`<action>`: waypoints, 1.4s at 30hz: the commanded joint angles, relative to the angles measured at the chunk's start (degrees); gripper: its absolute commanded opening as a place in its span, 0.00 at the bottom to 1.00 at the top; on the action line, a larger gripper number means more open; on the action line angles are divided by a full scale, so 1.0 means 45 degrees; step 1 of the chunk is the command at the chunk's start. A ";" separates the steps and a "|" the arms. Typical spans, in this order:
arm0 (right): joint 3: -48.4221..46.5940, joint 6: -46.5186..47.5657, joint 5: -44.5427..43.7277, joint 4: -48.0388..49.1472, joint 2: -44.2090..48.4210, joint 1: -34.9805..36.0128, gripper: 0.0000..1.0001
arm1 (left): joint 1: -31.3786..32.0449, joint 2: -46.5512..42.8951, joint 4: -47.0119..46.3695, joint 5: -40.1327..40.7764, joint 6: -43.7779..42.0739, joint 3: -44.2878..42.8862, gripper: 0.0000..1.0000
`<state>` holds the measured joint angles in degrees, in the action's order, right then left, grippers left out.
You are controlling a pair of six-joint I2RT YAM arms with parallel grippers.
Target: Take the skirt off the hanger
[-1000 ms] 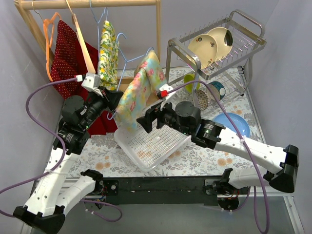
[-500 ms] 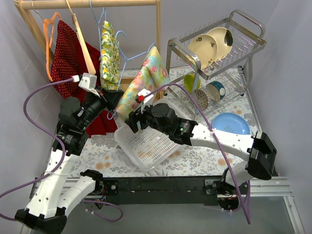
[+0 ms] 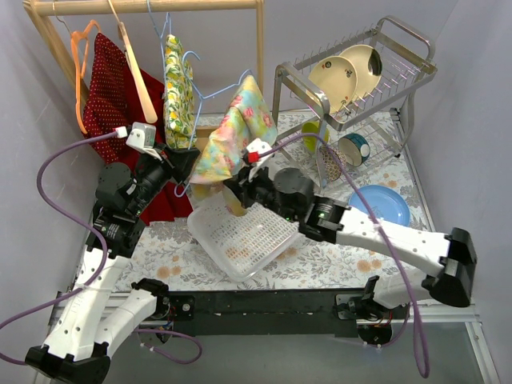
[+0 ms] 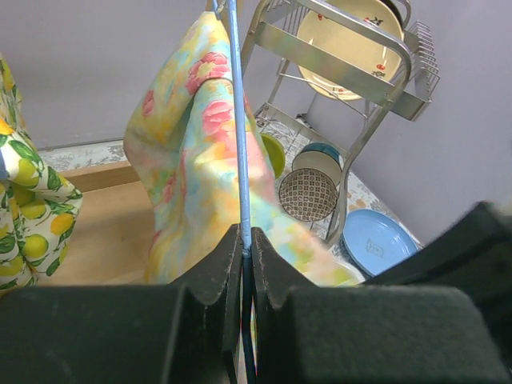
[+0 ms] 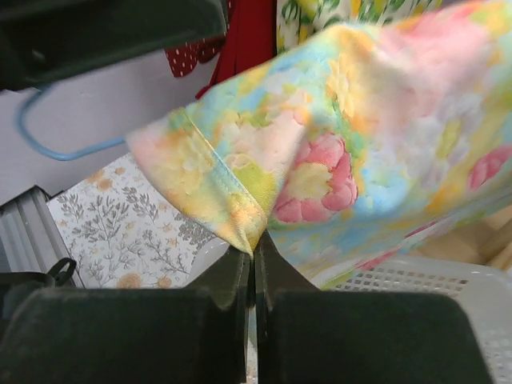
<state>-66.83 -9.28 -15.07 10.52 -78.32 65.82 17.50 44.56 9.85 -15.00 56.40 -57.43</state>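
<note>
Two robot arms share one floral skirt [image 3: 230, 138], draped over a blue wire hanger [image 4: 237, 96] above the middle of the worktop. The left pincer [image 4: 242, 250] is nipped shut on the hanger's thin wire, its fingers nearly touching around it. The right pincer [image 5: 254, 246] is pinched narrow on a hemmed corner of the skirt, with only a small fold of cloth between its fingers.

In the overhead view the skirt hangs at 12 o'clock from a white slatted basket [image 3: 240, 250], which sits tilted at the centre. A metal dish rack [image 3: 304, 86] with plates and cups stands toward 2 o'clock. A red dress [image 3: 108, 92] and a lemon-print garment [image 3: 178, 76] hang from a wooden rail [image 3: 152, 6] toward 11 o'clock.

Most of the skirt is draped on the wire, so the removal looks only partly done.

Likely risks:
- The hem corner may slip free, since the right hold is thin.
- The wire may twist or slide in the left hold if the cloth drags on it.
- The cloth may snag at the hanger's end and bunch up.
- A wide pull toward 2 o'clock could brush the rack.
</note>
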 commanded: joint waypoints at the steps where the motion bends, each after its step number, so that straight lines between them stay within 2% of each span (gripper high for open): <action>1: 0.0259 0.0927 -0.0011 -0.0443 0.2577 0.0061 0.01 | -0.0119 -0.0291 -0.0899 0.0834 -0.0248 0.0008 0.00; 5: 0.0807 0.1553 0.0262 -0.0580 0.5112 0.0060 0.01 | -0.0119 -0.0292 -0.0899 0.1496 -0.0327 0.0106 0.00; 11: 0.0087 0.2003 0.0322 -0.1163 0.7091 0.0060 0.01 | -0.0216 -0.0214 -0.0938 0.2084 -0.0405 0.0184 0.00; 14: -0.0850 0.2628 0.0030 -0.2159 0.6996 0.0060 0.01 | -0.0294 -0.0155 -0.0977 0.2104 -0.0385 0.0223 0.00; 19: -0.1243 0.2765 -0.0050 -0.2648 0.6586 0.0060 0.01 | -0.0353 -0.0175 -0.1055 0.2298 -0.0366 0.0321 0.00; 25: -0.1224 0.2648 0.0049 -0.1953 0.6428 0.0060 0.01 | -0.0353 -0.0292 -0.1094 0.2846 -0.0405 0.0418 0.00; 35: -0.0657 0.3370 -0.3932 -0.0991 0.8440 0.0060 0.01 | -0.0450 -0.0292 -0.1055 0.3158 -0.0405 0.0399 0.00; 42: -0.1652 0.3527 -0.3391 -0.1965 0.7271 0.0060 0.01 | -0.0470 -0.0233 -0.1056 0.3159 -0.0385 0.0399 0.00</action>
<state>-70.89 5.06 -29.91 1.28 -41.08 65.76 15.84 44.38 7.16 -1.76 55.27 -55.53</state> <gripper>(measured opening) 0.033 0.039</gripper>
